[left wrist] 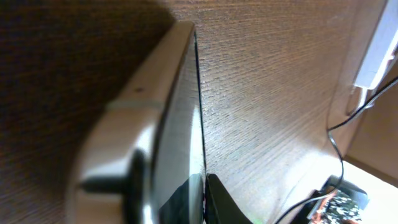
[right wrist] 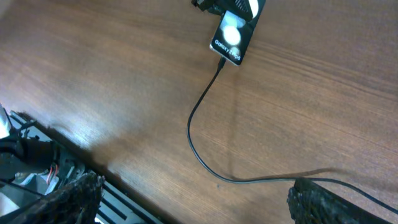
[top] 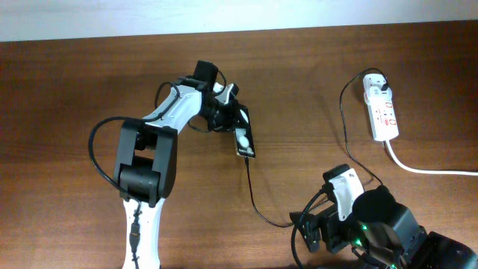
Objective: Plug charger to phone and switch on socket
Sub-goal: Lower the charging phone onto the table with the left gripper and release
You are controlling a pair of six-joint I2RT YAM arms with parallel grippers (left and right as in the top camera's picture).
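Holding the phone [top: 245, 140] by its edges, left gripper [top: 233, 119] is clamped on it mid-table with the screen tilted. Charger [right wrist: 189, 134] tip is seated in the phone's lower end, and the cable loops past the right arm up to the socket [top: 384, 113] at far right. Right gripper [right wrist: 193, 193] is spread wide, empty, above the cable.

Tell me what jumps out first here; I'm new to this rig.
The small black glossy smartphone in the middle of the brown wooden table, clamped by the left gripper, draws the eye. A thin black cable is plugged into its near end and winds right toward the white elongated power strip at the far right.
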